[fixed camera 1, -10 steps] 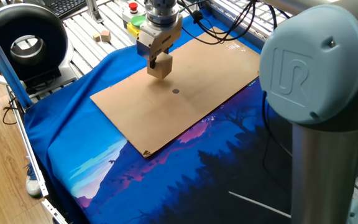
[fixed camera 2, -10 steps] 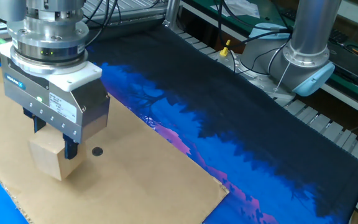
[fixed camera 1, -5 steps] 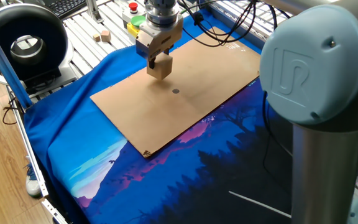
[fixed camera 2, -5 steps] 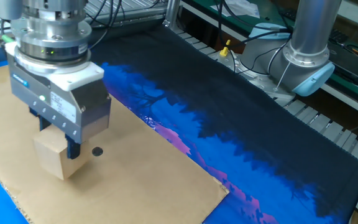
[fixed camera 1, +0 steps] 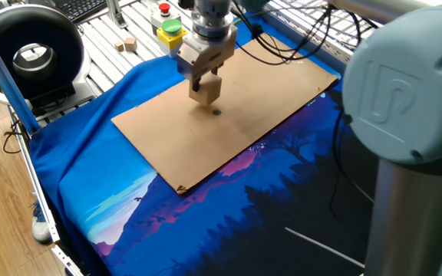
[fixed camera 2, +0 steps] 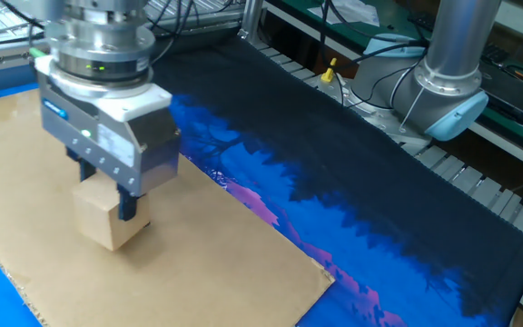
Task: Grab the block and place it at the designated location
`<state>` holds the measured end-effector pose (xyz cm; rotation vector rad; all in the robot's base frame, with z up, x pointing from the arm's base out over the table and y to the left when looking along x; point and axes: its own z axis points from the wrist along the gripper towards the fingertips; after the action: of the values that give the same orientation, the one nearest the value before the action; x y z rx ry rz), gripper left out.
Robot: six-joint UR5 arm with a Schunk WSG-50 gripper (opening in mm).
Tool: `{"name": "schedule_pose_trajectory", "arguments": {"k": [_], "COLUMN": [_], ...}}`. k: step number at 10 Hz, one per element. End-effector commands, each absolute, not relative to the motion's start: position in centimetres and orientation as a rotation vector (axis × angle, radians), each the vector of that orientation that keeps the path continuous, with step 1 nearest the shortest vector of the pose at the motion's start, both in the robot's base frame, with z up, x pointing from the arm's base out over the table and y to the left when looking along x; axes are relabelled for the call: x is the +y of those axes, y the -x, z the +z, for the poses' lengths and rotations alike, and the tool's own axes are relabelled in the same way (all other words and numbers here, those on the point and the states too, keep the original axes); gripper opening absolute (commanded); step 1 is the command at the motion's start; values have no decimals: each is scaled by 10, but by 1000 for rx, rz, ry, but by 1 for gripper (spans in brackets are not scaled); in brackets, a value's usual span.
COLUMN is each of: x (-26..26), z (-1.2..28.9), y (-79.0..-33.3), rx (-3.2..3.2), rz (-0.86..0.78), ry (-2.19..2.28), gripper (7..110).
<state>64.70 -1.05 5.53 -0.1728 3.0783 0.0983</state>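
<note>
My gripper (fixed camera 1: 206, 79) is shut on the block (fixed camera 1: 206, 91), a light tan wooden cube, and holds it over the middle of the flat brown board (fixed camera 1: 167, 130). The dark grey dot (fixed camera 1: 216, 112) shows just in front of the block, close to its lower edge. In the other fixed view the gripper (fixed camera 2: 107, 188) clamps the block (fixed camera 2: 101, 221) low over the board (fixed camera 2: 225, 250). There the dot is hidden behind the block and gripper. The block does not touch the board.
A blue printed cloth (fixed camera 1: 90, 184) lies under the board. Small wooden cubes (fixed camera 1: 129, 44), a green button (fixed camera 1: 172, 28) and a red button (fixed camera 1: 163, 9) sit at the back. A black ring-shaped device (fixed camera 1: 33, 42) stands far left. The arm's grey body (fixed camera 1: 409, 115) fills the right.
The gripper has carried the block to the right across the board, closer to the dot. In the other fixed view the dot, visible before, is now covered.
</note>
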Motion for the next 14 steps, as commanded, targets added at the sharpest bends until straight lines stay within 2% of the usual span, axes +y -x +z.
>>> {"name": "schedule_pose_trajectory", "arguments": {"k": [1,5,7,8,9,10,12,14], "x": [-9,-10,1,11,17,16,0,-2], "z": [43,40,40,40,39,38,37,41], "y": [-630,-620,-618,-624,-628,-629,-633,-628], "rx": [3048,3052,3048,3000,2968,2957,2950,2959], "rz": [130,135,212,288,338,339,232,215], "ry": [167,175,198,248,271,282,330,342], "gripper": [7,7,7,22,22,66,66,66]}}
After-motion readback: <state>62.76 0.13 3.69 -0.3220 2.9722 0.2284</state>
